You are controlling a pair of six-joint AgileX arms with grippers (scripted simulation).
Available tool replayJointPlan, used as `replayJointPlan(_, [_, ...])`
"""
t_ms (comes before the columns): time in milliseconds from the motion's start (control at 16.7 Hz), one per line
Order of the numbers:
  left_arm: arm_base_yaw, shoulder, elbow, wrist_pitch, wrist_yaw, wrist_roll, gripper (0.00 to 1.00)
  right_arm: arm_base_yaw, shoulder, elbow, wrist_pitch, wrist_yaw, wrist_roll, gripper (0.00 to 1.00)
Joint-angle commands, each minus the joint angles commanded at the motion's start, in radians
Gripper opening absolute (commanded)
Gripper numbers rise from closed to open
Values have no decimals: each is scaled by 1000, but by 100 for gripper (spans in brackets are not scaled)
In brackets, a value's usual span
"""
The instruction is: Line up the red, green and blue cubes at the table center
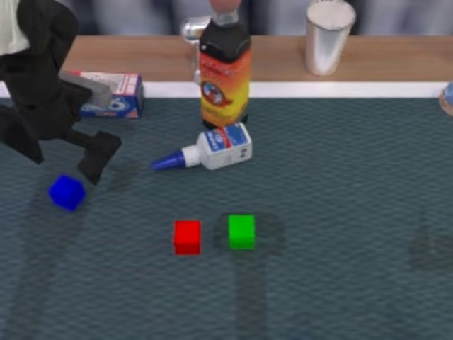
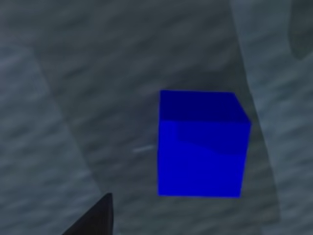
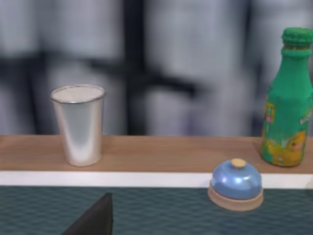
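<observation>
My left claw (image 1: 90,172) hangs over the left part of the tabletop (image 1: 340,184), its dark tip pointing down, and the blue cube (image 1: 67,192) lies just beside it, a little nearer the front edge and apart from it; I cannot tell whether this claw is spread or pressed together. Through my left wrist camera the blue cube (image 2: 200,144) sits directly below on the woven teal surface, untouched, with one dark fingertip (image 2: 95,218) of mine showing at the frame's edge. The red cube (image 1: 187,236) and the green cube (image 1: 241,231) sit well to the right of my left claw, near the middle of the tabletop, side by side with a narrow gap between them. Beyond my left claw, toward the wooden strip (image 1: 396,57), a small red-and-blue carton (image 1: 117,94) lies flat, and farther right a glue bottle (image 1: 212,149) lies on its side with its blue nozzle aimed my way, in front of a tall dark sauce bottle (image 1: 225,67). My right claw is out of the overhead view; its wrist camera looks at a metal cup (image 3: 78,124), a blue desk bell (image 3: 235,185) and a green bottle (image 3: 288,117), and I cannot tell that claw's state either.
</observation>
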Motion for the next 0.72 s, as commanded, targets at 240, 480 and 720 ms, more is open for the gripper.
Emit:
replayJointPlan(240, [55,-20,-23,18,2,74,100,0,0,0,0,0,0,100])
replayJointPlan(480, [52,-14,-22,19,1,72,100,0,0,0,0,0,0,100])
replayJointPlan(720, [54,32,-75,122,3,73,100,0,0,0,0,0,0,100])
